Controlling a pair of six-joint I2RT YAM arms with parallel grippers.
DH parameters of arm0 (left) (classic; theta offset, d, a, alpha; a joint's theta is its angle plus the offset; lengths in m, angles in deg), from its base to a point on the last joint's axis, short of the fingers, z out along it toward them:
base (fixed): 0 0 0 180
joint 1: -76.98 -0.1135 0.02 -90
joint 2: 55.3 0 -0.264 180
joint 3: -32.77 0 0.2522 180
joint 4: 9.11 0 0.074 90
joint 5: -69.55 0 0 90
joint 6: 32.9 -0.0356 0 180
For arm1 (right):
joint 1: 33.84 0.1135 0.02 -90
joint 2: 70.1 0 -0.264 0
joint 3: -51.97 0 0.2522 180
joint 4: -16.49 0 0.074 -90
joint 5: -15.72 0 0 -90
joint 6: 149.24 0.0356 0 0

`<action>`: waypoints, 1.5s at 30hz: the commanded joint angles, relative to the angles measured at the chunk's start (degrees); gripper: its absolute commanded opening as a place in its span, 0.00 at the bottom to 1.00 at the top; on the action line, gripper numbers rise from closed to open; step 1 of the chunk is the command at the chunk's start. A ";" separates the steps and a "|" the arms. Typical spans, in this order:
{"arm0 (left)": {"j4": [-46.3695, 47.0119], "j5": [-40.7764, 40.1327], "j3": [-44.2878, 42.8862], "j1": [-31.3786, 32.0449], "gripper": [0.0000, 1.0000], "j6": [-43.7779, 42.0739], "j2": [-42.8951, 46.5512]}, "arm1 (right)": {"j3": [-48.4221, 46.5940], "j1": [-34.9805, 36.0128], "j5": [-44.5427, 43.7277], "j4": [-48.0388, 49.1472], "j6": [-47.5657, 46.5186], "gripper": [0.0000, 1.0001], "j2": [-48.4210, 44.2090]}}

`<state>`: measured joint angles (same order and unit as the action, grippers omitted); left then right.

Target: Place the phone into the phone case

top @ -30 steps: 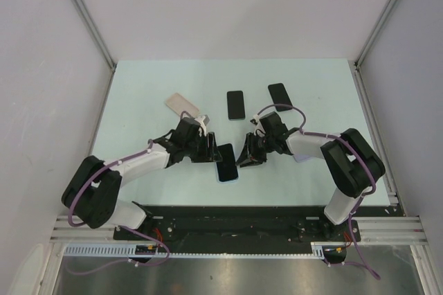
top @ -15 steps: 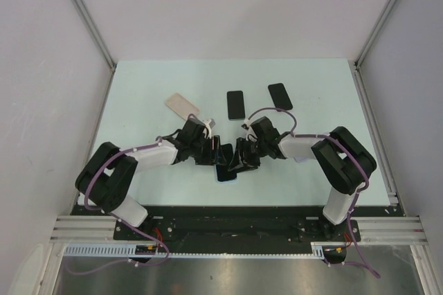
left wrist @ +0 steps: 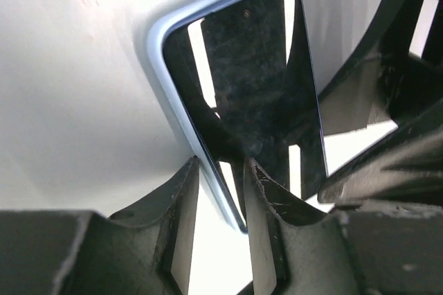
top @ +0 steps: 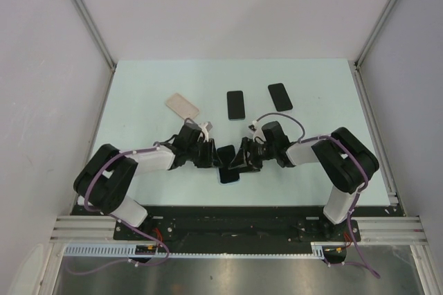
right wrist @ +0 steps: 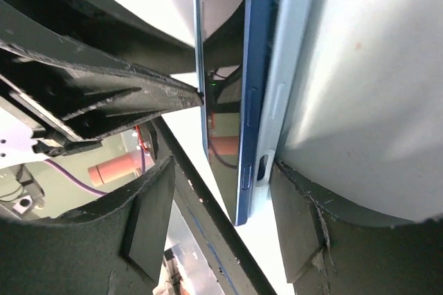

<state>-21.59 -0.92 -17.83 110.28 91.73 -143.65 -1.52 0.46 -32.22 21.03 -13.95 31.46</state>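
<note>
Phone (left wrist: 256,87): dark glass, lying in a pale blue phone case (left wrist: 156,59) at lower centre of the table (top: 138,87) in the top view, between both arms. In the right wrist view its dark blue edge (right wrist: 252,66) stands tilted off the case wall (right wrist: 294,46), so it is not fully seated.
Left fingers (left wrist: 181,198): narrowly parted over the phone's near corner; cannot tell whether they grip.
Right fingers (right wrist: 149,226): spread, straddling phone and case.
Upper table: tan case (top: 182,106), spare dark phone (top: 236,104), another dark phone (top: 279,96), well apart.
</note>
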 commanded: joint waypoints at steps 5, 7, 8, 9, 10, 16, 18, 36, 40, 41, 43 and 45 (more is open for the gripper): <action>6.81 9.21 4.67 0.98 0.34 7.29 3.45 | 5.44 -3.45 3.11 20.61 7.60 0.61 0.57; 7.24 9.04 4.93 1.07 0.34 7.64 3.72 | 7.02 -4.24 4.94 25.78 10.50 0.61 1.01; 7.51 8.77 5.02 0.98 0.34 7.73 3.89 | 7.29 -4.33 5.74 27.21 11.12 0.60 1.18; 7.51 8.42 5.11 1.07 0.34 7.64 4.07 | 7.55 -4.51 6.36 28.35 12.08 0.60 1.53; 7.60 8.16 5.11 1.07 0.34 7.56 3.98 | 8.17 -4.60 7.23 30.19 12.27 0.59 2.15; 8.04 9.12 3.88 0.98 0.34 6.85 1.96 | 9.84 -4.95 10.92 39.86 18.31 0.57 6.45; 8.91 9.30 3.97 1.07 0.34 7.11 2.05 | 10.11 -4.60 11.81 43.99 20.17 0.57 7.51; 7.34 11.23 3.71 1.07 0.43 4.22 1.08 | 10.19 -4.25 9.97 45.07 19.13 0.13 11.29; 4.70 9.57 2.39 1.07 0.47 2.55 1.69 | 10.19 -4.25 9.97 44.63 18.69 0.08 11.82; 4.52 9.30 2.04 0.98 0.47 2.20 1.70 | 10.19 -4.25 9.97 44.36 18.69 0.12 11.82; 4.17 9.04 1.69 1.07 0.47 1.84 1.17 | 10.19 -4.16 9.88 44.18 18.86 0.29 11.82; 4.17 9.04 1.33 1.07 0.47 1.58 0.56 | 10.02 -3.90 9.71 44.10 18.86 0.38 12.00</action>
<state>-17.62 8.21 -14.12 110.89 95.60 -143.17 8.93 -4.61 -21.88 63.85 5.20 42.56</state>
